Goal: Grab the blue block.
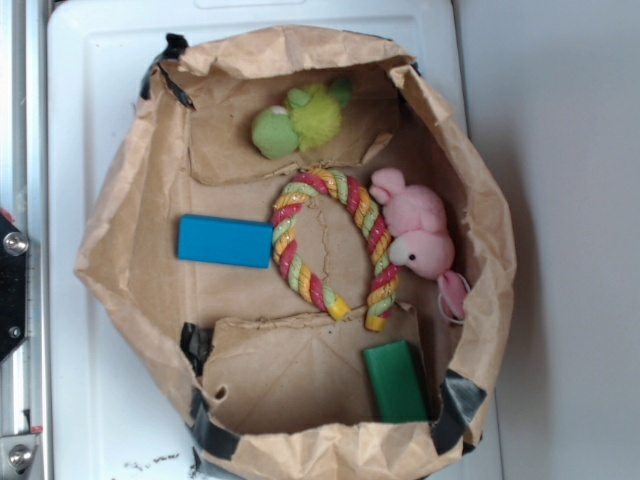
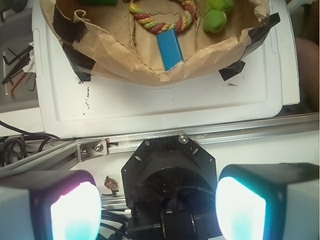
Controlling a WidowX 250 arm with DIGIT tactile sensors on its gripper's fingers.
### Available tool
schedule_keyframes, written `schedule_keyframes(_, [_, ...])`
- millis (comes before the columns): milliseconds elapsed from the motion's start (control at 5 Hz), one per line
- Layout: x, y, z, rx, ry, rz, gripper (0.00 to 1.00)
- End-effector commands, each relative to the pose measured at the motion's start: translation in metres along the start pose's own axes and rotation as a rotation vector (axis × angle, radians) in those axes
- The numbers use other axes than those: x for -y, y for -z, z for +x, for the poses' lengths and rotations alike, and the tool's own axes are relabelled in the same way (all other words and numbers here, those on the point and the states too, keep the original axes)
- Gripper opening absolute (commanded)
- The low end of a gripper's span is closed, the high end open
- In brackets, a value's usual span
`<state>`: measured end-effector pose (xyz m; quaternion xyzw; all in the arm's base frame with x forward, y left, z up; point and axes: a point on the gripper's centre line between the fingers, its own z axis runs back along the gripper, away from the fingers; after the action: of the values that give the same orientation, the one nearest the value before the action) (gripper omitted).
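Wrist view, near to far: the two fingertips point(image 2: 75, 210) of the claw point(image 2: 157, 210) fill the bottom corners, glowing pale cyan, and stand wide apart with nothing between them. Between and behind them sits the round black robot base point(image 2: 167, 175). Beyond it a metal rail point(image 2: 200, 136) crosses the frame, with loose black cables point(image 2: 15, 145) at the left. Farther on lies a white tray point(image 2: 165, 105) on the worktop, and on it a crumpled brown paper bag point(image 2: 120, 57), opened flat like a shallow basin and patched with black tape point(image 2: 70, 30).

The blue block point(image 2: 170, 48) lies inside the bag, just within its nearer wall, well apart from the open claw and beyond the rail and the tray's rim. Past the block are a striped rope ring point(image 2: 157, 19) and a green plush toy point(image 2: 216, 15).

Exterior view, from above: the blue block point(image 1: 225, 241) rests flat on the bag's point(image 1: 130, 250) floor at its left side, just beside the rope ring point(image 1: 330, 245). A pink plush rabbit point(image 1: 418, 235) lies right of the ring, the green plush toy point(image 1: 298, 120) at the top, and a green block point(image 1: 396, 382) at the lower right. The white tray point(image 1: 90, 100) surrounds the bag. The claw is outside this view.
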<state>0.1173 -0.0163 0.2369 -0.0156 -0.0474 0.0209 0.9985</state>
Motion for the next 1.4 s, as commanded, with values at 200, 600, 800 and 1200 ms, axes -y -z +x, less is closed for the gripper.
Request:
schedule_keyframes(200, [-0.001, 0.006, 0.042, 0.012, -0.036, -0.026, 1.00])
schedule_keyframes(600, [-0.004, 0.019, 0.086, 0.025, -0.076, 0.006, 1.00])
schedule_keyframes(800, [-0.002, 0.026, 0.106, 0.070, 0.001, 0.005, 1.00])
schedule_keyframes(1200, [-0.016, 0.043, 0.133, 0.104, 0.142, -0.015, 1.00])
